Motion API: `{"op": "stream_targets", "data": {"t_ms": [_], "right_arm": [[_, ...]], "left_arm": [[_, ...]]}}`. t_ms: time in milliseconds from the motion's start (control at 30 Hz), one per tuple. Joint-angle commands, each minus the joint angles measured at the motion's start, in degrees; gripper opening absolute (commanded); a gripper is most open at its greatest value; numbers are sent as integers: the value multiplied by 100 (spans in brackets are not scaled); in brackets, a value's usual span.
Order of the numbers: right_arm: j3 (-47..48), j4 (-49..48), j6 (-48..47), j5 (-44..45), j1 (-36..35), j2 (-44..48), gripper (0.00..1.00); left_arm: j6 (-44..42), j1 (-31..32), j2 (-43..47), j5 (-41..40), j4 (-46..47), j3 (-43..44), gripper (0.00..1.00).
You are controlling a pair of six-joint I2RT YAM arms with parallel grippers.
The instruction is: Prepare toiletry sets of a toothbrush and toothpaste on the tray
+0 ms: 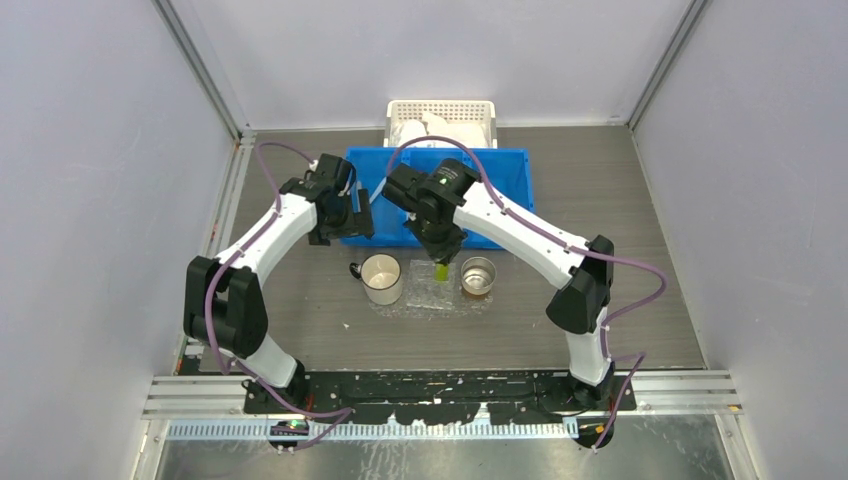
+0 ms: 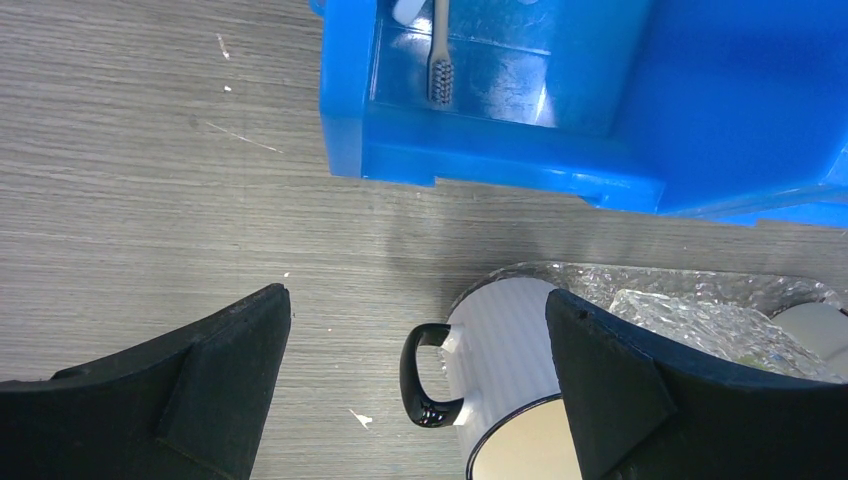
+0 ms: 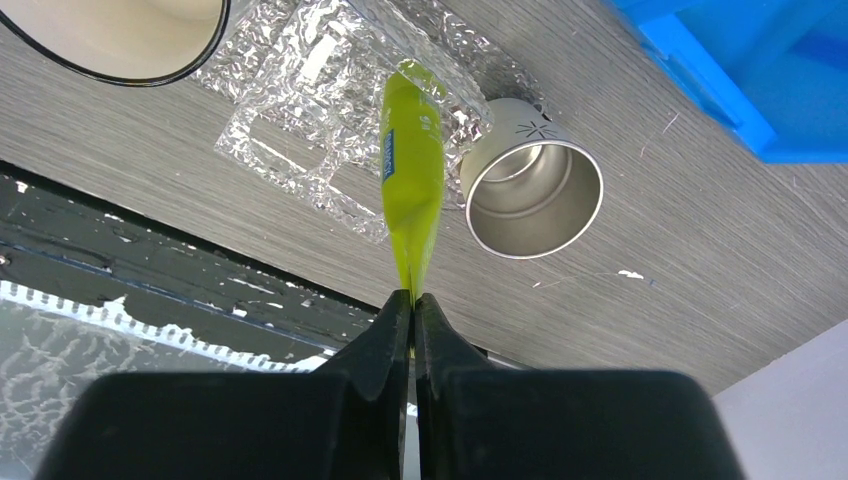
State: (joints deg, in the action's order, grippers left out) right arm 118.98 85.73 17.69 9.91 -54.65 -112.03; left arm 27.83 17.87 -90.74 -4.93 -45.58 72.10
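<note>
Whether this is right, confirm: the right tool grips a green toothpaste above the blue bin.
Not quite. The right tool grips the green toothpaste above the clear tray, not the blue bin, as the right wrist view shows.

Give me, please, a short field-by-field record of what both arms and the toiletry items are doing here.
left end effector: open, empty, above the table near the white mug
right end effector: shut on the toothpaste, a green tube, by its flat end
toothpaste: hanging over the tray, contact unclear
toothbrush: one lying in the blue bin
white mug: left of the toothpaste
metal cup: right of the toothpaste
</note>
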Motion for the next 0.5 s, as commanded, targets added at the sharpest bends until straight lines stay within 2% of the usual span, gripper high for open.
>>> {"op": "stream_targets", "data": {"t_ms": [0,367,467], "right_arm": [[-75,-33,-141,-1,62,8,0],[-297,-200,-209,-114,183,-64,1],[-366,-259,-231,-138,215,-90,5]], "left_arm": [[-64,-47,122,-43,198,59,100],[-63,-64,121,-52,166,85,100],[-61,-70,129,-65,170,85,100]]}}
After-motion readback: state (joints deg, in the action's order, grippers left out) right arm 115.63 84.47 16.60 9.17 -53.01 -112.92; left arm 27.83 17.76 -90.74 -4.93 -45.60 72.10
